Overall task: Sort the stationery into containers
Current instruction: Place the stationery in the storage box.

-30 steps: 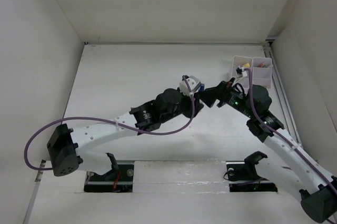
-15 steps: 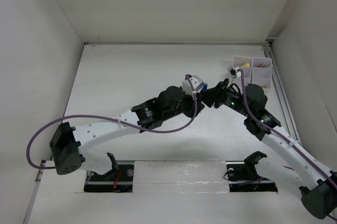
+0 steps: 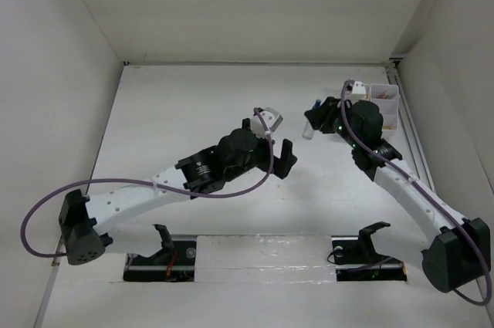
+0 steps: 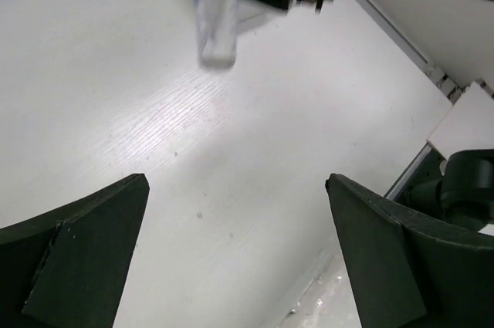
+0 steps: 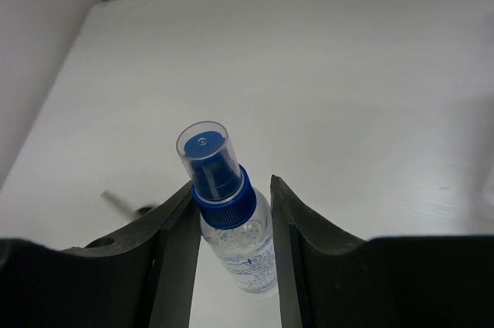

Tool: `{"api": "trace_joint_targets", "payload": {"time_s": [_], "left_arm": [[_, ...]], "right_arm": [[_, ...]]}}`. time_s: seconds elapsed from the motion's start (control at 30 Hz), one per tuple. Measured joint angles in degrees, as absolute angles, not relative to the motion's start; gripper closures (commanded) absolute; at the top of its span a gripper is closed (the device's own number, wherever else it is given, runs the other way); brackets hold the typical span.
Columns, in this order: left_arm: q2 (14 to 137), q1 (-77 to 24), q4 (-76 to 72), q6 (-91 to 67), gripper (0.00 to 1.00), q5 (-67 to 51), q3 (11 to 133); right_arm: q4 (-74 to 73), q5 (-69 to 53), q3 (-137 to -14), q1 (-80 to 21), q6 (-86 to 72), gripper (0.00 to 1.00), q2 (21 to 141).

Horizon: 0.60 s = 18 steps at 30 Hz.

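The left gripper [image 4: 235, 189] is seen near the table's middle with its fingers spread wide and nothing between them; it is lifted off the white wood-grained table [image 3: 177, 104] and has no part in any grip. No loose stationery is seen on the open surface around it in the top view, though what lies beneath the two arms is hidden.

Just right of it, the small clear plastic bottle with a blue collar and a transparent cap [image 5: 238, 247] is pinched at its shoulder by the right gripper [image 5: 231, 183], one finger being pressed to each side. The bottle is held off the table, between the middle of the table and its far right corner. In the left wrist view it is seen hanging free under the black gripper body, touching nothing below.

At the far right, the two white translucent rectangular plastic bins [image 3: 384, 89] are set side by side against the edge; the nearer part is covered by the right arm. A faint trace of colour is seen in one far compartment, too small to be named.

The sorting is judged to be nearly finished; the bottle is likely the last piece or one of the last. It is not yet carried over a compartment and released.
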State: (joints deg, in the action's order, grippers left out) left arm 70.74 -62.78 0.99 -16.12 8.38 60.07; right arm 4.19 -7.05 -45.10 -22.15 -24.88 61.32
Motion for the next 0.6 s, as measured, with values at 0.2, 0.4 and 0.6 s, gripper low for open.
{"api": "trace_joint_targets", "payload": {"time_s": [0.2,0.4,0.6], "left_arm": [[60.7,-63.2,9.8,-25.3,0.00,16.0,57.6],[54.5,-64.1,18.9,-32.3,0.00,22.6,55.7],[52.2,-65.3,21.3,-35.1,0.00,24.7,54.6]], "right_arm": [[6.8,1.7,-49.1,-7.5,-18.3,1.00,67.9],[13.5,2.4,-52.3,4.3,-13.3,1.00,75.0],[21.4,-4.4,-53.2,13.2,-11.4,1.00,81.9]]}}
